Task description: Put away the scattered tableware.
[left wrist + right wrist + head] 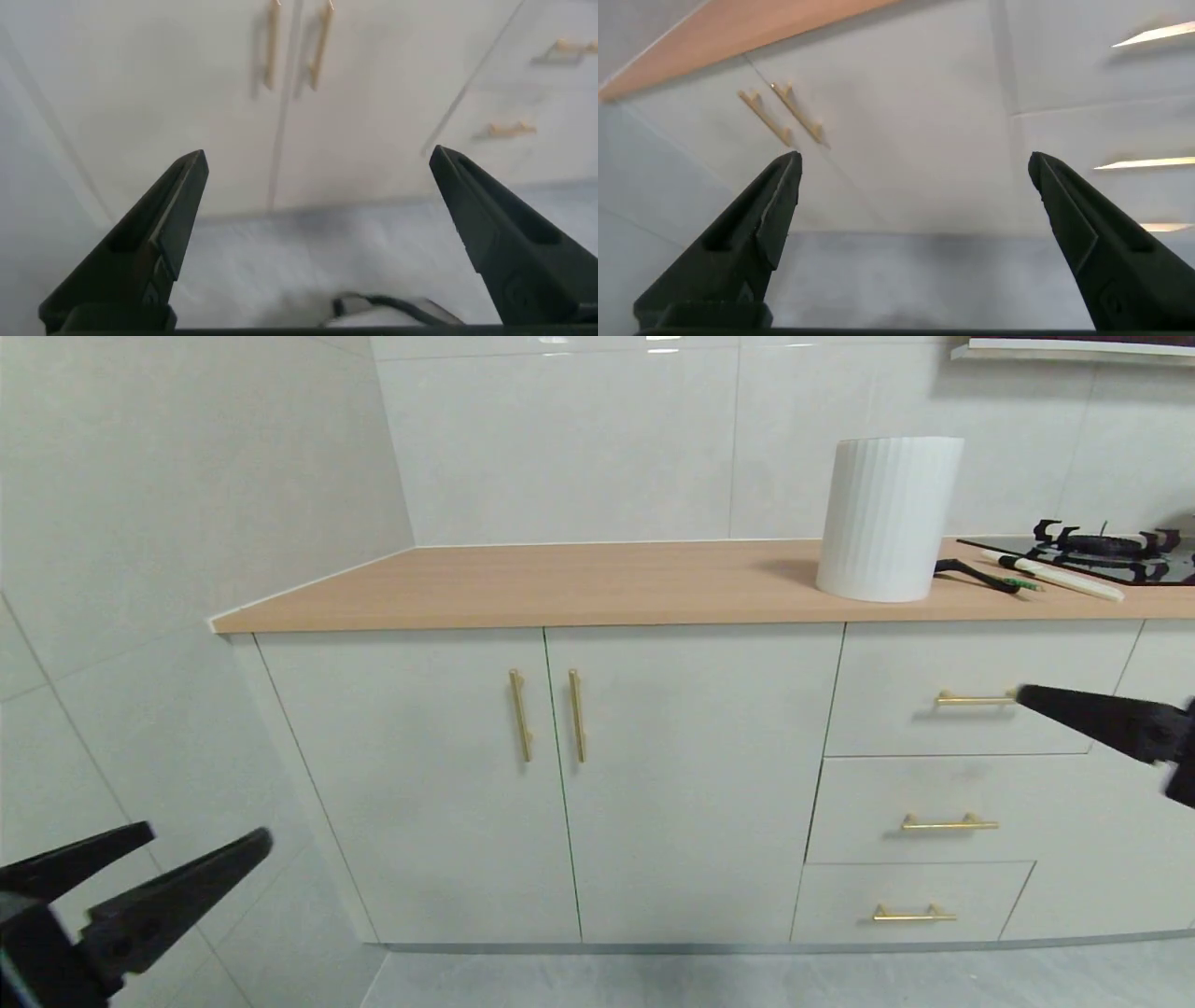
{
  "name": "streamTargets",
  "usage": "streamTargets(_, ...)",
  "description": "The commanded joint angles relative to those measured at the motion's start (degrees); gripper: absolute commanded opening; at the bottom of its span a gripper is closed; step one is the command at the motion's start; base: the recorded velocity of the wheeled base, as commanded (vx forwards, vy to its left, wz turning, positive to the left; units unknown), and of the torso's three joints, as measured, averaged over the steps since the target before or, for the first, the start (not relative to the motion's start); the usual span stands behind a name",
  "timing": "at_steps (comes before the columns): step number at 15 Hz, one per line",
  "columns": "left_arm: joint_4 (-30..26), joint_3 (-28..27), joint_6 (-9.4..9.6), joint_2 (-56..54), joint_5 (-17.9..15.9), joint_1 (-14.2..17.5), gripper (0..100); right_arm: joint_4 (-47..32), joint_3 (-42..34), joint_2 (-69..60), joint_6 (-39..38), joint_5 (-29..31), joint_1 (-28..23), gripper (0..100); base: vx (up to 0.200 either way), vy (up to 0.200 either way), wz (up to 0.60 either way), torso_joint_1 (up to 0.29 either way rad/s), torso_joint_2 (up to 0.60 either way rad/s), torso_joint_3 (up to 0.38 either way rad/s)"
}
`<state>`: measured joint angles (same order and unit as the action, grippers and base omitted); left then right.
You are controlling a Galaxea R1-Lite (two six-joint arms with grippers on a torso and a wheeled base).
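Left gripper (207,833) low at far left, before wall tiles (140,616); fingers spread, holding nothing. Left wrist view: door handles (297,42), floor (308,252) beyond spread fingers. Head view adds countertop (560,583): white ribbed container (892,518), scattered utensils (1055,576) lying just right of its base, near stove (1111,546). Utensils well above, apart from both grippers. Right gripper (915,163) before drawers (896,793); fingers wide apart, empty.

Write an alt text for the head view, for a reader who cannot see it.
A white ribbed cylinder stands on a wooden countertop, with utensils lying beside it near a black stove. Below are white doors and drawers with gold handles. The open left gripper is low on the left; the right gripper is before the top drawer.
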<state>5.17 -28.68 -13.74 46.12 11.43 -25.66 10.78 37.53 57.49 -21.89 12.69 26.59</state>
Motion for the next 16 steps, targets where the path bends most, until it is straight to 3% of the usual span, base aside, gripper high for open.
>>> streamTargets(1,-5.1,4.9,2.49,-20.5,0.0,4.5,100,-11.5,-11.9,-32.2,11.4,1.3,-11.0,100,0.000,0.000,0.00,0.000,0.00,0.000)
streamTargets(4,-12.6,5.0,2.58,-29.9,-0.3,8.1,100,-20.9,-11.4,-45.2,12.7,0.5,-14.2,100,0.000,0.000,0.00,0.000,0.00,0.000)
streamTargets(6,-14.1,6.4,2.58,-36.2,-0.3,11.7,100,-25.3,-11.8,-51.7,14.8,0.8,-16.1,100,0.000,0.000,0.00,0.000,0.00,0.000)
streamTargets(7,-14.1,7.7,3.46,-39.6,-0.3,13.7,100,-25.9,-11.8,-51.8,14.6,3.0,-17.4,100,0.000,0.000,0.00,0.000,0.00,0.000)
streamTargets(10,-11.7,12.6,7.15,-40.6,3.6,17.8,100,-25.7,-11.9,-52.8,14.9,5.9,-23.8,100,0.000,0.000,0.00,0.000,0.00,0.000)
streamTargets(12,-7.1,14.5,9.61,-40.9,3.6,21.4,100,-26.9,-13.8,-57.5,16.5,3.0,-26.8,100,0.000,0.000,0.00,0.000,0.00,0.000)
streamTargets(14,-6.8,17.1,12.77,-46.1,1.1,25.4,100,-26.7,-16.1,-57.5,16.3,5.3,-26.8,100,0.000,0.000,0.00,0.000,0.00,0.000)
streamTargets(16,-5.3,21.7,15.94,-46.1,1.1,25.6,100,-25.5,-19.6,-57.5,16.5,5.1,-26.8,100,0.000,0.000,0.00,0.000,0.00,0.000)
